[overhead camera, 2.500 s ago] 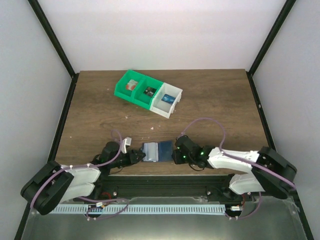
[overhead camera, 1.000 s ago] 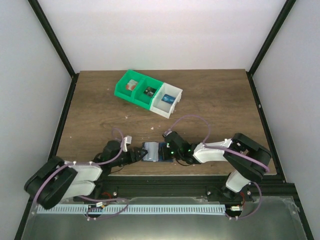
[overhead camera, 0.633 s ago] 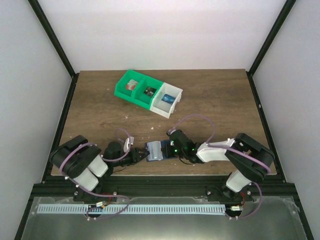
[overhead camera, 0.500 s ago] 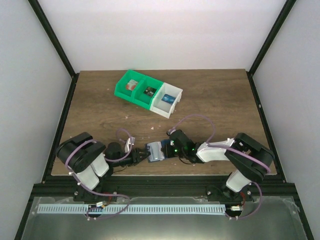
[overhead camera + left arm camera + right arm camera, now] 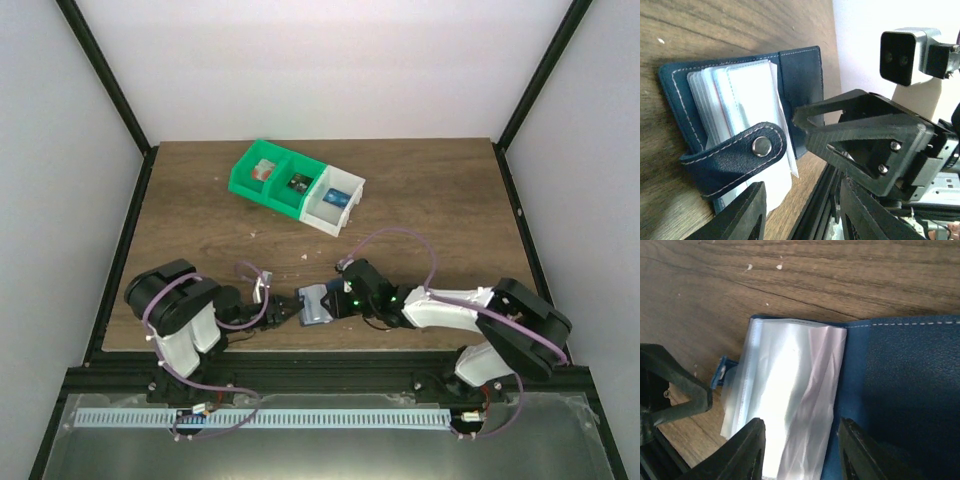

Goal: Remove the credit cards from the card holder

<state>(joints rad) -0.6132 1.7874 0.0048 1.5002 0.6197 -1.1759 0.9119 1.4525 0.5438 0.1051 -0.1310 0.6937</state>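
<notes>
The navy card holder (image 5: 313, 303) lies open near the table's front edge, between both grippers. Its clear sleeves (image 5: 742, 97) are fanned out and its snap strap (image 5: 740, 155) is curled across them. I cannot tell whether any credit cards sit in the sleeves. My left gripper (image 5: 802, 220) is open just off the holder's near edge, with nothing between its fingers. My right gripper (image 5: 802, 452) is open, its fingers straddling the glossy sleeves (image 5: 790, 400) from above. Three credit cards (image 5: 264, 170) lie in the bins at the back.
A green bin (image 5: 250, 185) and a white bin (image 5: 322, 217) stand joined at the table's back centre. The black frame rail (image 5: 320, 368) runs along the front edge, right beside the holder. The two grippers face each other closely over the holder.
My right gripper has gone from shut to open over the sleeves. The left jaws have widened and the left arm has folded back. The holder has shifted slightly right.
</notes>
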